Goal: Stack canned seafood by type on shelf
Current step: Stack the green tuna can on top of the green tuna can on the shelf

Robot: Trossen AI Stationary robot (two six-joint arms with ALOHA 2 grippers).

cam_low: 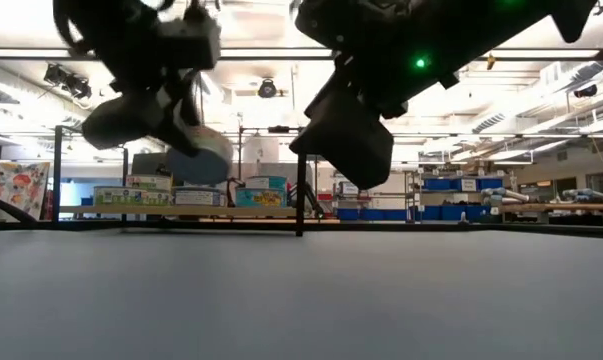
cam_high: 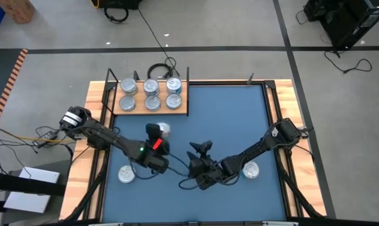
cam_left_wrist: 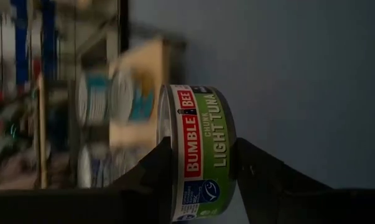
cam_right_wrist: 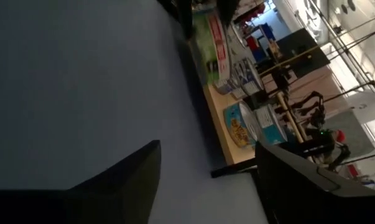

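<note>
The shelf (cam_high: 120, 112), a wooden board with black uprights, stands at the far left and holds several silver cans (cam_high: 151, 94) in two rows. My left gripper (cam_high: 159, 133) is just in front of the shelf, shut on a green-labelled tuna can (cam_left_wrist: 206, 137) that the low view shows above the mat (cam_low: 206, 155). My right gripper (cam_high: 203, 149) is near the middle of the blue mat, open and with nothing between its fingers (cam_right_wrist: 206, 168). One loose can (cam_high: 126, 174) rests flat on the mat near the left arm. Another (cam_high: 251, 169) rests by the right arm. My left gripper pinches the can between its two fingers, one on each flat end (cam_left_wrist: 165, 127), so the green label wall faces the wrist camera. The fingers slant down toward the table's far edge and the shelf. The can is lifted clear of the mat, held roughly level.
The blue mat (cam_high: 227, 113) covers the table inside a wooden frame, with open room at its far right. The two arms' grippers stand close together near the mat's middle. Cables (cam_high: 161, 69) lie behind the shelf.
</note>
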